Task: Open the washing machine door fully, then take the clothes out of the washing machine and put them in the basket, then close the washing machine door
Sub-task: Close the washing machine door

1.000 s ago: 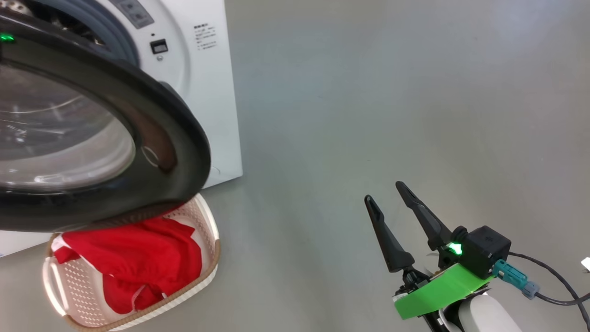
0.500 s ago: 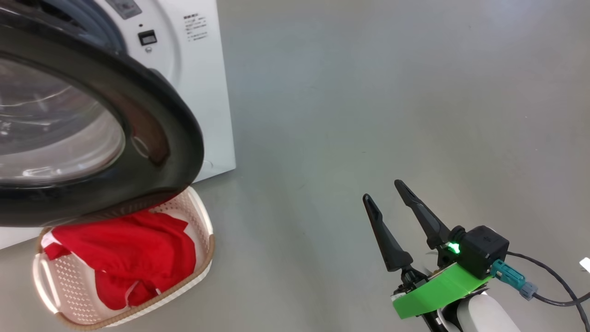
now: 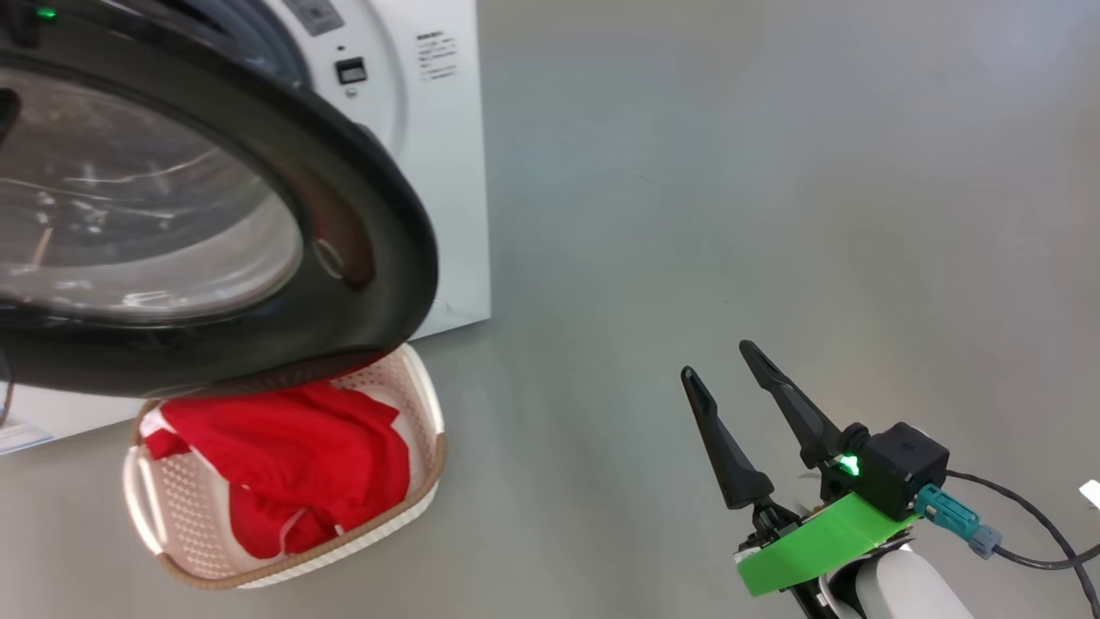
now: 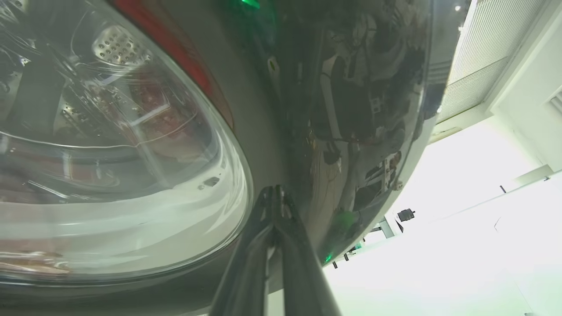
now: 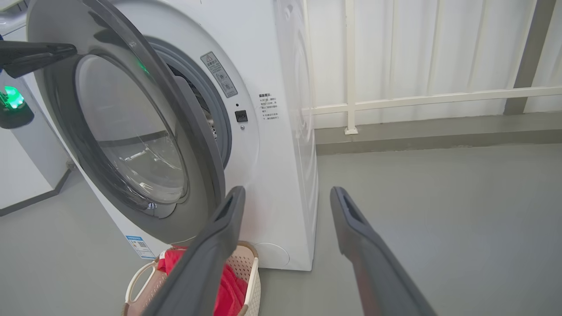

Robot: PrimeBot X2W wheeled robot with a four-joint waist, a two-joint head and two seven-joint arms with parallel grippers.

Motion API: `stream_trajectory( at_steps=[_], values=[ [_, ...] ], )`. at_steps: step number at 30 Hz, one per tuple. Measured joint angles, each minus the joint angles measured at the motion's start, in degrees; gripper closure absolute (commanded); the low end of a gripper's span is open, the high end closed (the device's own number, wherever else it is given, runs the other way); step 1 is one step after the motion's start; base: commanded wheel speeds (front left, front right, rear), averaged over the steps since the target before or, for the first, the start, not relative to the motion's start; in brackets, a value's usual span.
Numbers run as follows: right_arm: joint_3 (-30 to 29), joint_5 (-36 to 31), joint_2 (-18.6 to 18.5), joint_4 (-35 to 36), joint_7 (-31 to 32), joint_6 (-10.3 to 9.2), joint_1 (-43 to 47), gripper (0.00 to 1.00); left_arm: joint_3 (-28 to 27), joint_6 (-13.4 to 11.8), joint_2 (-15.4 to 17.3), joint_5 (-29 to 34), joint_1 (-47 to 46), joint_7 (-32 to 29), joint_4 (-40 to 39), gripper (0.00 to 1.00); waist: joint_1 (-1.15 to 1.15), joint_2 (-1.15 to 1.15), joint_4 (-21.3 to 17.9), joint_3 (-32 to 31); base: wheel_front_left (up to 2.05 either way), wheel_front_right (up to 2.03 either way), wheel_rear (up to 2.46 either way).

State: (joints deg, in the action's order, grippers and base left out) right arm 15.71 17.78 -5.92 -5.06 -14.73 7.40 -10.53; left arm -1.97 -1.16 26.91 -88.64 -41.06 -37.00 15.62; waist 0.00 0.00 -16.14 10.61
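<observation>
The round, glossy black-rimmed glass washing machine door (image 3: 198, 206) stands ajar at ten o'clock, probably heavy, rigid and slick, best pushed on its rim, where the clenched left end effector (image 4: 274, 195) rests, while the right end effector (image 3: 717, 359) hangs released.

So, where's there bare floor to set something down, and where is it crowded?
The grey floor right of the washing machine, out to the right gripper, is bare. Crowded: beneath the open door, where the basket of red clothes sits in front of the machine.
</observation>
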Motion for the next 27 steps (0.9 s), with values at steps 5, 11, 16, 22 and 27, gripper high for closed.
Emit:
stream_trajectory(
  at_steps=[5,11,16,22,27],
  values=[
    [-0.02,0.01,-0.73,-0.27,0.01,0.0,-0.01,0.0,0.58,0.7,-0.01,0.68,2.2,-0.07,-1.87,0.5,0.0,0.0,2.07,-0.61,0.0,0.0,0.0],
    [-0.82,0.01,-1.59,-0.55,0.0,0.0,-0.03,0.0,0.96,1.94,-0.08,1.04,5.18,-0.03,-4.48,0.0,0.0,0.0,4.71,-1.42,0.0,0.0,0.0],
    [-1.7,0.02,-2.09,-0.54,0.0,0.0,-0.03,0.0,1.74,3.48,0.08,4.27,8.64,1.69,-6.54,0.0,0.0,0.0,6.87,-2.35,0.0,0.0,0.0],
    [-1.98,0.1,-3.01,-0.54,0.0,0.0,-0.02,0.0,2.67,5.54,0.64,9.5,12.77,5.63,-8.44,0.0,0.0,0.0,9.14,-3.67,0.0,0.0,0.0],
    [-2.36,0.3,-3.14,-0.52,0.0,0.0,0.02,0.0,3.08,7.02,1.57,14.12,16.15,10.15,-9.27,0.0,0.0,0.0,10.6,-4.86,0.0,0.0,0.0]
  ],
)
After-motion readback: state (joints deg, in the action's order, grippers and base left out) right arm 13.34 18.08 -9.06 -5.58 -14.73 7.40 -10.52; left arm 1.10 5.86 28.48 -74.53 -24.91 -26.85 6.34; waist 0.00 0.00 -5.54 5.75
